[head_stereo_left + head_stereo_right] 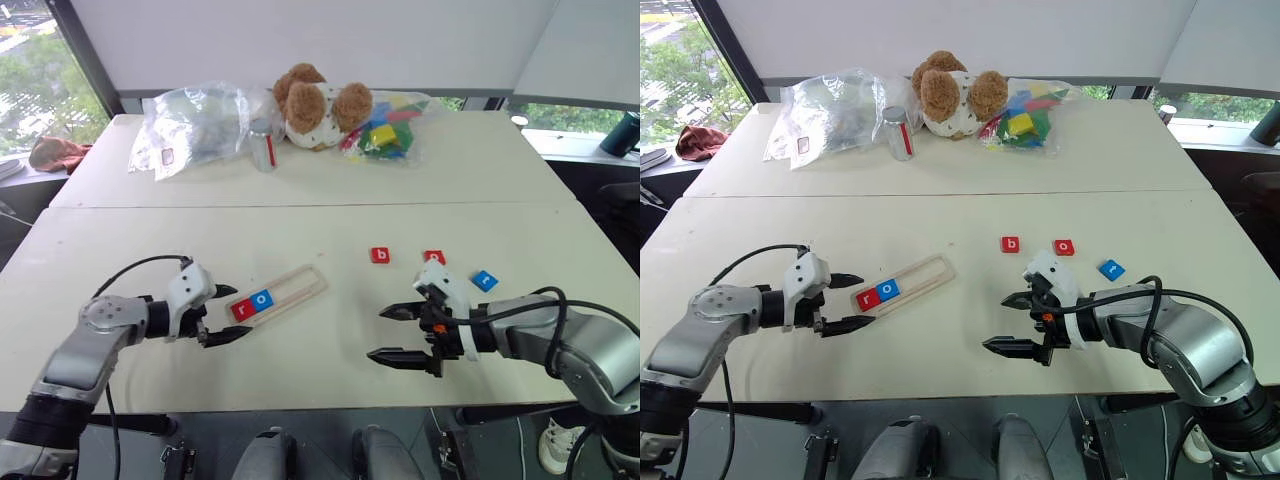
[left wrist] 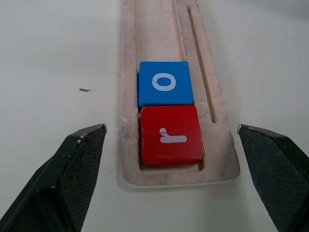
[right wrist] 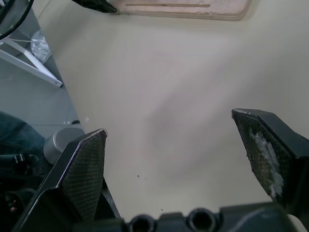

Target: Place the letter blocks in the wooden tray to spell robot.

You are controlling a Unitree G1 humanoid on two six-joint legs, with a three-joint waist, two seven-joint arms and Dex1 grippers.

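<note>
Left wrist view: the left gripper has its jaws wide apart and empty, straddling the near end of the tray. Red r sits just ahead of the gap between the fingers, seated at the tray's end, with blue o touching it beyond. Judgement: the first two letters are placed, and the jaws flank the tray end either to steady it or after letting go; which of these cannot be told.

Head views: the right gripper is also spread and empty, hovering over bare table. Beyond it lie the three loose tiles: red b, a second red tile and a blue tile. Judgement: b is due next, so this gripper is placed to reach for it.
</note>
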